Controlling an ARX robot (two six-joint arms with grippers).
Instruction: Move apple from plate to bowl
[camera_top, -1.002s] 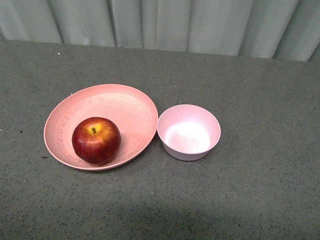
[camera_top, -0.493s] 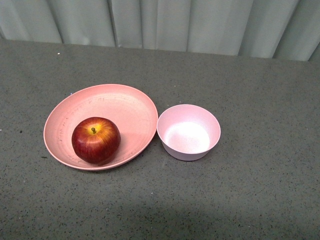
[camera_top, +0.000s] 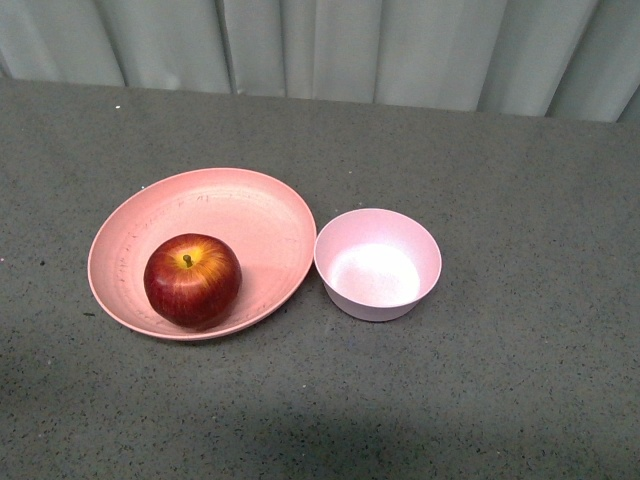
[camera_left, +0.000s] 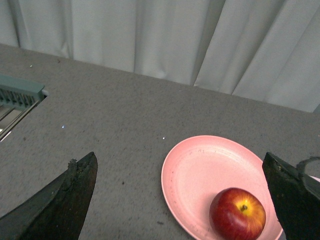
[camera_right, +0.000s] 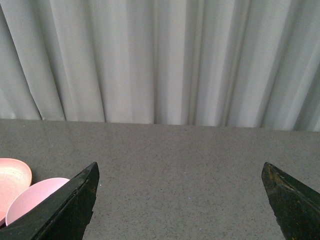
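The dark-red apple (camera_top: 192, 280) with a yellow patch round its stem sits on the near left part of the salmon-pink plate (camera_top: 240, 215). The small pale pink bowl (camera_top: 378, 264) stands empty just right of the plate, nearly touching it. Neither arm shows in the front view. In the left wrist view my left gripper (camera_left: 180, 200) is open and empty, with the apple (camera_left: 238, 214) and plate (camera_left: 200, 170) between its black fingertips (camera_left: 75, 190), still at a distance. My right gripper (camera_right: 180, 200) is open and empty over bare table; the bowl's rim (camera_right: 30, 200) and plate edge (camera_right: 12, 175) show at one side.
The grey speckled table (camera_top: 520, 180) runs back to a pale curtain (camera_top: 350, 45). A grey-green metal fixture (camera_left: 20, 95) sits at the table's edge in the left wrist view.
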